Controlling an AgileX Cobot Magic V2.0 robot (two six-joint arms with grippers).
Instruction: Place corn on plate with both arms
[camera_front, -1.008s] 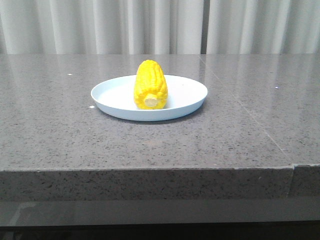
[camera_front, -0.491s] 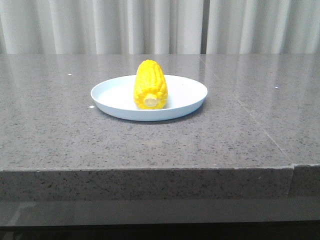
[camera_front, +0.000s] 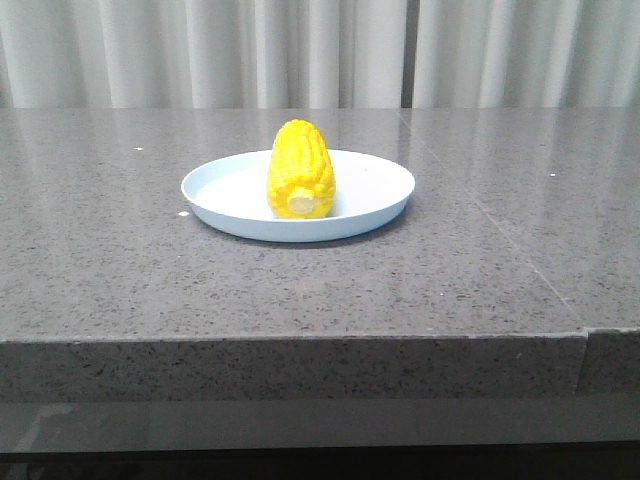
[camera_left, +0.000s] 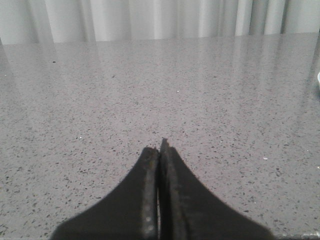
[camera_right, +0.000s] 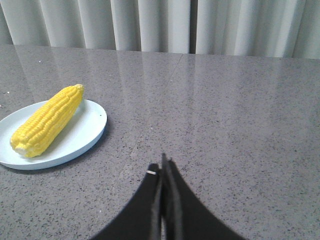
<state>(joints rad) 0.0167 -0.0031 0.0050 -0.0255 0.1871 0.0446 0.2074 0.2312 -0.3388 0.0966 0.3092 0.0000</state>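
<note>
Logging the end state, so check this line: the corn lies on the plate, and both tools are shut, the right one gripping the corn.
One thing is wrong: the right tool grips nothing. The right wrist view shows it shut over bare table, apart from the corn lying on the plate. The left tool is shut too.

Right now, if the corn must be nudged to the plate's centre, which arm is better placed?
Probably the right: its gripper, shut, has the corn and plate in its wrist view. The left gripper, also shut, faces bare table.
</note>
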